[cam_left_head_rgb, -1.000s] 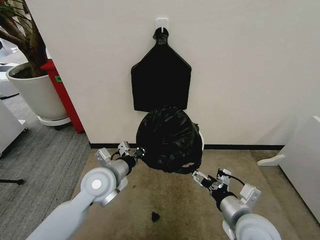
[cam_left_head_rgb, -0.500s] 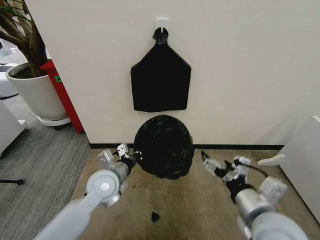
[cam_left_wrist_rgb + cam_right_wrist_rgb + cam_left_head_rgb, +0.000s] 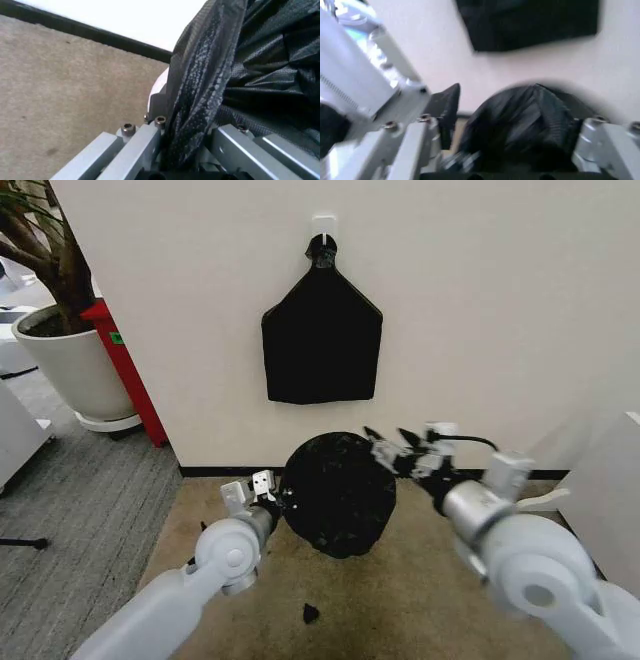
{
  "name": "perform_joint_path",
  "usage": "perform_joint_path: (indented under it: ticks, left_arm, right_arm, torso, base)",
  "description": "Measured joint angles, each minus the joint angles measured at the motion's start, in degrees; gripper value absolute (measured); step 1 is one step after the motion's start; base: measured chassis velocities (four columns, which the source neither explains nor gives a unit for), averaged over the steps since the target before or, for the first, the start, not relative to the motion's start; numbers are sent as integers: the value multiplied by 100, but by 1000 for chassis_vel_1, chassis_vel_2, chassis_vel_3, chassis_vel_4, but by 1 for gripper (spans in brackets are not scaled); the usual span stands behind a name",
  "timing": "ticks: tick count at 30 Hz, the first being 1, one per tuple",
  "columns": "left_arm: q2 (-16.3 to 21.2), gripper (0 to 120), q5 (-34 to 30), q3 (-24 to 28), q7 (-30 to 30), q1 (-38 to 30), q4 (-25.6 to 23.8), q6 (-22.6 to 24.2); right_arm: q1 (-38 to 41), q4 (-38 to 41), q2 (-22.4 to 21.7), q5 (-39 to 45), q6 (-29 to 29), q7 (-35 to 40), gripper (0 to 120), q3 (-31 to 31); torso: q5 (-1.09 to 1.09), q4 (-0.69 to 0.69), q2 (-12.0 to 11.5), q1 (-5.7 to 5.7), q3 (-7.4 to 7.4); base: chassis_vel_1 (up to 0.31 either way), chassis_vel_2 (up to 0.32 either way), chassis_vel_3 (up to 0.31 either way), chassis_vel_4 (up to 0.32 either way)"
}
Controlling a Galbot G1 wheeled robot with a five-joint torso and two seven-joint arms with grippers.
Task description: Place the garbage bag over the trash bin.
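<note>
The garbage bag [image 3: 338, 492] is draped over the trash bin against the wall. The left gripper [image 3: 268, 491], at the bag's 9 o'clock edge, clamps a fold between its jaws. The right gripper [image 3: 386, 442], at 1 o'clock, has its jaws spread apart above the bag.

Even, bright indoor light; soft shadows on the wall [image 3: 480, 310]. Right wrist view motion-blurred; head view bends at its edges.
</note>
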Motion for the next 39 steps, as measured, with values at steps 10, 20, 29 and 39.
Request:
perform_joint_path:
  ticks: [10,20,29,39]
  left_arm:
    - [-259,0,484,127,232,7,46,-126]
    - [-379,0,1405,-20,769,353,19,-312]
    - [-293,0,1986,-163,1201,731,-202,-466]
    - [-251,0,2036,-424,1344,1121,-382,-510]
  right_arm:
    - [772,-608,836,1528,235,2330,11,-716]
    - [1175,-1550,1457,1464,676,3365,0,-1205]
    - [1387,-2713,2075,909,927,3690,0,-1401]
    - [1382,-3173,2359,468,995,3691,0,-1425]
  torso:
    - [-1,-2,0,0,-1]
    - [0,-1,0,0,-1]
    - [0,-1,0,0,-1]
    - [0,-1,0,0,-1]
  base:
    - [0,0,0,0]
    - [0,0,0,0]
    - [0,0,0,0]
    - [0,0,0,0]
